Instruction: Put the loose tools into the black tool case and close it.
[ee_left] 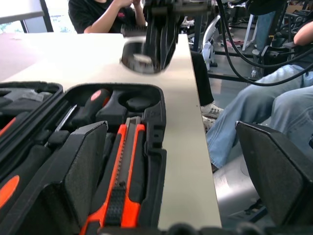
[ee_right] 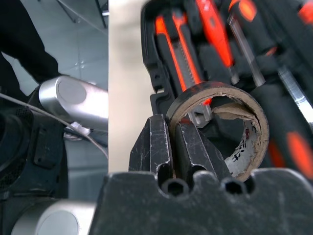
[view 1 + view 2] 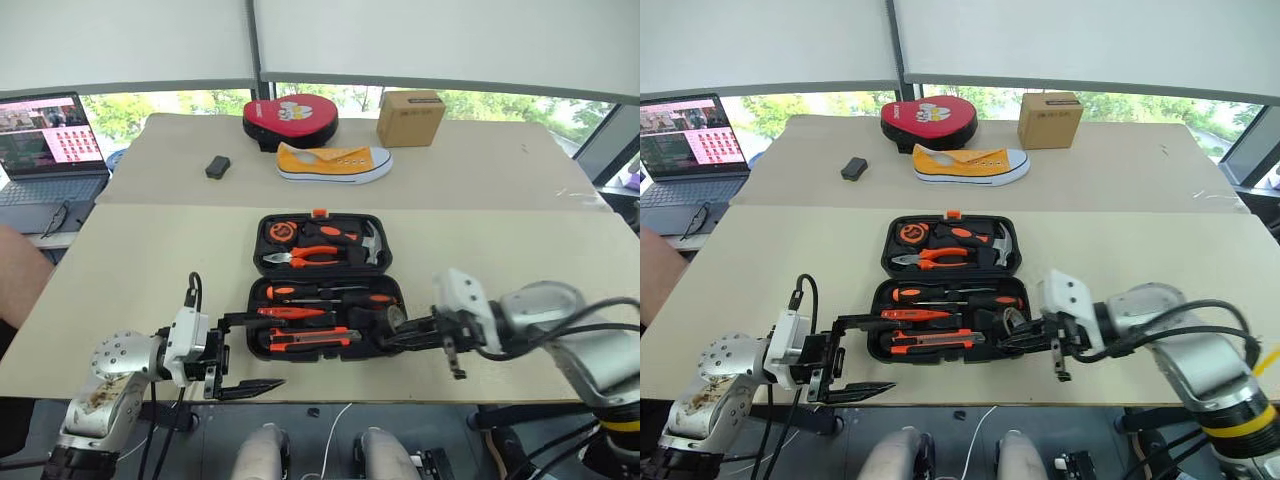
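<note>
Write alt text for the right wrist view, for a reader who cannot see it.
The right gripper pinches the wall of a small grey tape roll between its shut black fingers, above the open black tool case, where an orange-black utility knife and screwdrivers lie in slots.

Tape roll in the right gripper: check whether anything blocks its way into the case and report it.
Nothing visible does. The right gripper pinches the wall of the tape roll just above the near right corner of the open tool case, where the round recess looks unfilled.
</note>
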`<state>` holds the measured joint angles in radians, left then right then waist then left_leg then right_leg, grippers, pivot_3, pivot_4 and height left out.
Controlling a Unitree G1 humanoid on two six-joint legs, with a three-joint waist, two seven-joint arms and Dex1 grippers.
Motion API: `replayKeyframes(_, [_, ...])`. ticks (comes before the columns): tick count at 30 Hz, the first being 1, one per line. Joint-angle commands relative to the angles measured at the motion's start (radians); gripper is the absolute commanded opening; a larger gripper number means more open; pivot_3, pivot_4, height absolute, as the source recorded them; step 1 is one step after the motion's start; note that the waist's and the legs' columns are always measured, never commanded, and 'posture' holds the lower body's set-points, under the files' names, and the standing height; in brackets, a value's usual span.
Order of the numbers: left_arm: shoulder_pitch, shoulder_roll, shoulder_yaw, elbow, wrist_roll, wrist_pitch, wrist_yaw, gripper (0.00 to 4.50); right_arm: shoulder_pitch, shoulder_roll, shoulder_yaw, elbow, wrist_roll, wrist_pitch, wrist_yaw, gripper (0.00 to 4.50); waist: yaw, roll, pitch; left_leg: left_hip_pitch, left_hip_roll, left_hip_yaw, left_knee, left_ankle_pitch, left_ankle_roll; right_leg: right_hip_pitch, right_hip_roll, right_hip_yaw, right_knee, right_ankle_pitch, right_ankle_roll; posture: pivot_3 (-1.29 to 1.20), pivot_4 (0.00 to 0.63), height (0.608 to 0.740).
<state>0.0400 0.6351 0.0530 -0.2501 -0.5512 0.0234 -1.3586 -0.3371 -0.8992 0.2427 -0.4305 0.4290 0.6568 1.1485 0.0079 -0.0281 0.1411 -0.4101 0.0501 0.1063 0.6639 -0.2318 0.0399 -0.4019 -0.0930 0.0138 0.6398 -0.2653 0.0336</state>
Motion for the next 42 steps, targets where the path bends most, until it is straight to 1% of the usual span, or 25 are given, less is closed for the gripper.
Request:
replayKeyframes(1, [0.009, 0.005, 0.002, -0.045, -0.002, -0.008, 0.025, 4.50, -0.073, -0.037, 0.071, 0.029, -0.105, 0.047, -0.014, 0.03, 0.001, 0.000, 0.000, -0.001, 0.000, 0.000, 0.000, 0.000, 0.000, -0.001, 0.000, 0.000, 0.001, 0.000, 0.000, 0.00, 0.150, 0.740])
replayKeyframes(4, [0.015, 0.003, -0.002, -0.055, 0.003, -0.008, 0.044, 4.50, -0.111, -0.050, 0.102, 0.037, -0.112, 0.113, -0.004, 0.03, 0.001, 0.000, 0.000, -0.003, 0.000, 0.000, 0.001, 0.000, 0.000, -0.003, 0.001, 0.000, 0.001, 0.000, 0.000, 0.00, 0.150, 0.740])
replayKeyframes(5, [0.020, 0.001, -0.006, -0.058, 0.007, -0.010, 0.050, 4.50, -0.131, -0.079, 0.135, 0.017, -0.105, 0.153, 0.039, 0.03, 0.001, 0.000, 0.000, -0.003, 0.000, 0.000, 0.001, 0.000, 0.000, -0.003, 0.001, 0.000, 0.001, 0.000, 0.000, 0.00, 0.150, 0.740])
replayKeyframes(6, [0.023, 0.000, -0.010, -0.061, 0.011, -0.011, 0.055, 4.50, -0.146, -0.065, 0.142, 0.019, -0.114, 0.154, 0.027, 0.79, 0.002, 0.000, 0.000, -0.003, 0.000, 0.000, 0.001, 0.000, 0.000, -0.003, 0.001, -0.001, 0.001, 0.000, 0.000, 0.00, 0.150, 0.740])
replayKeyframes(7, [0.024, -0.001, -0.014, -0.063, 0.013, -0.012, 0.059, 4.50, -0.156, -0.055, 0.145, 0.022, -0.121, 0.153, 0.017, 0.92, 0.002, 0.000, 0.000, -0.003, 0.000, 0.000, 0.001, 0.000, 0.000, -0.003, 0.001, 0.000, 0.001, 0.000, 0.000, 0.00, 0.150, 0.740])
replayKeyframes(9, [0.024, -0.005, -0.018, -0.068, 0.014, -0.008, 0.074, 4.50, -0.186, -0.048, 0.160, 0.016, -0.090, 0.199, 0.048, 1.55, 0.001, 0.000, 0.000, -0.003, 0.000, -0.001, 0.001, 0.000, 0.000, -0.002, 0.001, -0.001, 0.001, 0.000, 0.000, 0.00, 0.150, 0.740])
replayKeyframes(11, [0.024, -0.005, -0.018, -0.070, 0.013, -0.004, 0.086, 4.50, -0.228, -0.056, 0.173, -0.013, -0.024, 0.269, 0.123, 2.25, 0.001, 0.000, 0.000, -0.003, 0.000, 0.000, 0.001, 0.000, 0.000, -0.003, 0.001, -0.001, 0.001, 0.000, 0.000, 0.00, 0.150, 0.740])
replayKeyframes(15, [0.022, -0.005, -0.001, -0.067, 0.006, 0.003, 0.120, 4.50, -0.261, -0.049, 0.157, 0.007, -0.010, 0.246, 0.152, 3.60, 0.000, 0.000, 0.000, -0.004, 0.001, -0.001, 0.001, 0.000, 0.000, -0.003, 0.002, -0.001, 0.001, 0.000, 0.000, 0.00, 0.150, 0.740])
replayKeyframes(16, [0.021, -0.002, 0.010, -0.062, 0.004, 0.005, 0.130, 4.50, -0.260, -0.054, 0.123, 0.018, 0.019, 0.228, 0.179, 3.92, 0.000, 0.000, 0.000, -0.004, 0.001, -0.001, 0.001, 0.000, 0.000, -0.003, 0.001, -0.001, 0.001, 0.000, 0.000, 0.00, 0.150, 0.740])
replayKeyframes(18, [0.023, 0.003, 0.024, -0.058, -0.002, 0.013, 0.148, 4.50, -0.252, -0.064, 0.072, 0.030, 0.058, 0.216, 0.204, 3.92, 0.001, 0.000, 0.000, -0.004, 0.001, -0.001, 0.001, 0.000, 0.000, -0.003, 0.001, -0.001, 0.001, 0.000, 0.000, 0.00, 0.150, 0.740])
replayKeyframes(20, [0.015, 0.009, 0.054, -0.037, -0.004, 0.052, 0.199, 4.50, -0.224, -0.061, -0.013, 0.070, 0.095, 0.155, 0.226, 3.92, 0.001, 0.000, 0.000, -0.004, 0.000, -0.001, 0.001, 0.000, 0.000, -0.003, 0.001, -0.001, 0.001, 0.000, 0.000, 0.00, 0.150, 0.740])
replayKeyframes(22, [-0.004, 0.004, 0.089, -0.002, 0.001, 0.095, 0.273, 3.96, -0.192, -0.048, -0.079, 0.135, 0.088, 0.063, 0.219, 3.96, 0.003, -0.001, 0.000, -0.004, 0.000, -0.002, 0.001, 0.000, 0.000, -0.002, 0.001, -0.001, 0.001, 0.000, 0.000, 0.00, 0.150, 0.740])
replayKeyframes(23, [-0.023, 0.002, 0.106, 0.028, 0.018, 0.113, 0.318, 3.76, -0.182, -0.032, -0.105, 0.190, 0.070, 0.017, 0.198, 3.96, 0.003, -0.001, 0.000, -0.004, 0.000, -0.002, 0.001, 0.000, 0.000, -0.002, 0.001, -0.001, 0.001, 0.000, 0.000, 0.00, 0.150, 0.740])
replayKeyframes(24, [-0.058, -0.003, 0.123, 0.079, 0.055, 0.130, 0.390, 3.36, -0.176, -0.017, -0.109, 0.282, 0.007, -0.058, 0.145, 3.71, 0.003, -0.001, 0.000, -0.004, 0.000, -0.002, 0.001, 0.000, 0.000, -0.002, 0.002, -0.002, 0.001, 0.000, 0.000, 0.00, 0.150, 0.740])
replayKeyframes(26, [-0.121, -0.015, 0.140, 0.155, 0.114, 0.165, 0.513, 2.74, -0.177, 0.018, -0.102, 0.434, -0.108, -0.207, 0.046, 3.27, 0.003, -0.001, 0.000, -0.003, 0.000, -0.002, 0.003, 0.000, 0.000, -0.001, 0.002, -0.002, 0.002, 0.000, 0.001, 0.00, 0.150, 0.740])
replayKeyframes(28, [-0.189, -0.034, 0.131, 0.208, 0.148, 0.219, 0.607, 1.98, -0.208, 0.091, -0.097, 0.585, -0.215, -0.373, -0.096, 2.57, 0.003, -0.002, 0.001, -0.003, -0.001, -0.002, 0.004, 0.000, 0.000, -0.001, 0.003, -0.002, 0.002, 0.001, 0.001, 0.00, 0.150, 0.740])
replayKeyframes(29, [-0.209, -0.038, 0.121, 0.222, 0.163, 0.243, 0.633, 1.69, -0.223, 0.123, -0.097, 0.642, -0.251, -0.435, -0.145, 2.26, 0.001, -0.002, 0.000, -0.003, -0.001, -0.001, 0.005, 0.000, 0.000, -0.001, 0.003, -0.002, 0.002, 0.001, 0.001, 0.00, 0.150, 0.740])
replayKeyframes(30, [-0.227, -0.041, 0.098, 0.236, 0.183, 0.263, 0.643, 1.36, -0.243, 0.148, -0.083, 0.695, -0.284, -0.494, -0.163, 1.94, 0.000, -0.002, 0.001, -0.004, -0.001, 0.000, 0.005, 0.000, 0.000, -0.002, 0.003, -0.002, 0.003, 0.001, 0.001, 0.00, 0.150, 0.740])
replayKeyframes(31, [-0.240, -0.043, 0.077, 0.247, 0.204, 0.276, 0.651, 0.85, -0.258, 0.168, -0.069, 0.741, -0.313, -0.547, -0.171, 1.50, -0.003, -0.002, 0.001, -0.005, -0.002, 0.001, 0.005, 0.001, -0.001, -0.003, 0.003, -0.001, 0.003, 0.001, 0.002, 0.00, 0.150, 0.740])
replayKeyframes(32, [-0.254, -0.050, 0.053, 0.253, 0.212, 0.290, 0.646, 0.52, -0.274, 0.193, -0.059, 0.784, -0.336, -0.596, -0.178, 1.18, -0.006, -0.002, 0.001, -0.005, -0.002, 0.002, 0.005, 0.001, -0.001, -0.004, 0.003, 0.000, 0.003, 0.001, 0.002, 0.00, 0.150, 0.740])
replayKeyframes(34, [-0.274, -0.066, 0.022, 0.262, 0.221, 0.305, 0.640, 0.43, -0.295, 0.235, -0.050, 0.837, -0.350, -0.643, -0.176, 0.57, -0.011, -0.001, 0.001, -0.005, -0.001, 0.003, 0.004, 0.001, -0.002, -0.004, 0.003, 0.000, 0.002, 0.001, 0.002, 0.00, 0.150, 0.740])
replayKeyframes(35, [-0.285, -0.075, 0.004, 0.268, 0.228, 0.311, 0.638, 0.43, -0.301, 0.255, -0.046, 0.853, -0.350, -0.655, -0.163, 0.14, -0.013, -0.002, 0.001, -0.005, -0.001, 0.003, 0.004, 0.001, -0.002, -0.004, 0.003, 0.000, 0.002, 0.001, 0.002, 0.00, 0.150, 0.740])
replayKeyframes(36, [-0.294, -0.083, -0.015, 0.273, 0.236, 0.323, 0.636, 0.43, -0.302, 0.268, -0.039, 0.856, -0.349, -0.644, -0.146, 0.05, -0.014, -0.002, 0.001, -0.005, -0.001, 0.004, 0.004, 0.002, -0.002, -0.004, 0.003, 0.000, 0.002, 0.001, 0.002, 0.00, 0.150, 0.740])
replayKeyframes(39, [-0.316, -0.101, -0.055, 0.286, 0.253, 0.325, 0.623, 0.43, -0.288, 0.294, -0.043, 0.824, -0.329, -0.591, -0.119, 0.05, -0.016, -0.002, 0.001, -0.005, 0.000, 0.004, 0.004, 0.002, -0.002, -0.004, 0.003, -0.001, 0.003, 0.001, 0.002, 0.00, 0.150, 0.740])
replayKeyframes(42, [-0.333, -0.108, -0.069, 0.301, 0.256, 0.299, 0.592, 0.43, -0.243, 0.276, -0.039, 0.721, -0.302, -0.490, -0.066, 0.05, -0.011, -0.001, 0.001, -0.005, -0.001, 0.004, 0.004, 0.002, -0.002, -0.004, 0.002, -0.001, 0.003, 0.001, 0.002, 0.00, 0.150, 0.740])
